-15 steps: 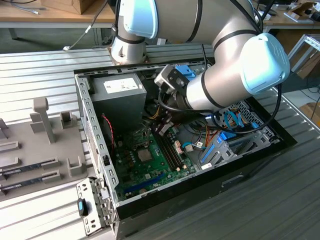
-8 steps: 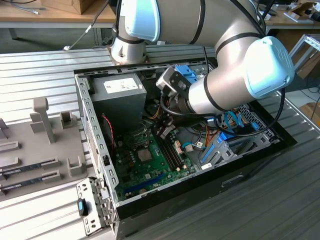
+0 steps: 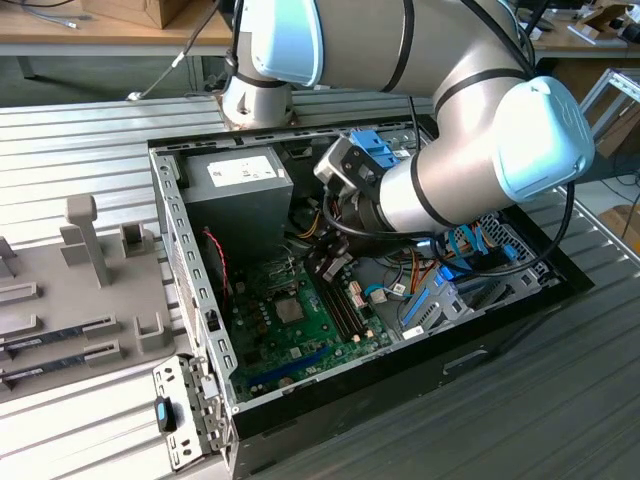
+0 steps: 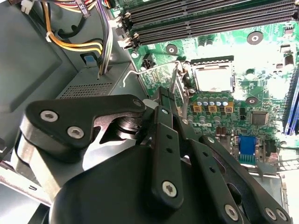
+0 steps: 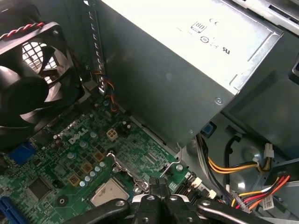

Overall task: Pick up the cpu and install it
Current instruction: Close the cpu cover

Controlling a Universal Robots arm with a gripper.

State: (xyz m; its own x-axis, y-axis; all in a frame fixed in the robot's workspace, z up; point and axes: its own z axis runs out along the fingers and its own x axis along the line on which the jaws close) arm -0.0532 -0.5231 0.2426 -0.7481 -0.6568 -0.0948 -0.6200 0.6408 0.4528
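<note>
The cpu [image 4: 212, 77] is a small silvery square lying flat in its black socket frame [image 4: 205, 59] on the green motherboard. It also shows in the first wrist view [image 5: 108, 192] and as a grey square in the exterior view [image 3: 290, 309]. My gripper [image 4: 162, 95] hangs inside the computer case just beside the socket, its black fingers [image 5: 159, 186] pressed together. Its tips are close to the thin metal socket lever [image 4: 175, 79], which stands raised. I cannot tell whether the tips touch the lever. Nothing shows between the fingers.
The grey power-supply box [image 5: 177, 70] stands close beside the gripper, with coloured cable bundles [image 5: 233, 168] below it. A black fan [image 5: 28, 84] sits at the case wall. Memory slots [image 4: 210, 18] run beside the socket. Outside the case, a grey fixture [image 3: 85, 235] holds memory sticks [image 3: 60, 330].
</note>
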